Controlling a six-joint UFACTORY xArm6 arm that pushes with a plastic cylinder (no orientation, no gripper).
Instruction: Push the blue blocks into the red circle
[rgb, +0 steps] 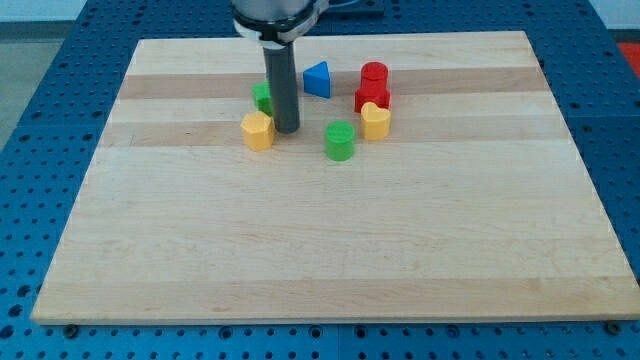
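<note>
Blue triangular block (318, 80), upper centre of frame, just left of red cylinder (374, 73). Tip (287, 130) sits lower left of it, apart; no jaws fitted. Looks light, rigid, likely slides easily; push on its left flat face.

We see a pale wooden board (330, 240) filling most of the view, made of long planks laid side by side from the view's left to its right, some a shade darker than others. Its grain runs along the planks. The board lies on a blue perforated table (40, 150), whose rows of small dark holes show on all four sides of the board. At the view's top corners we see a strip of light grey floor (40, 10) beyond the table. The light is even and soft, with only faint shadows on the wood.
</note>
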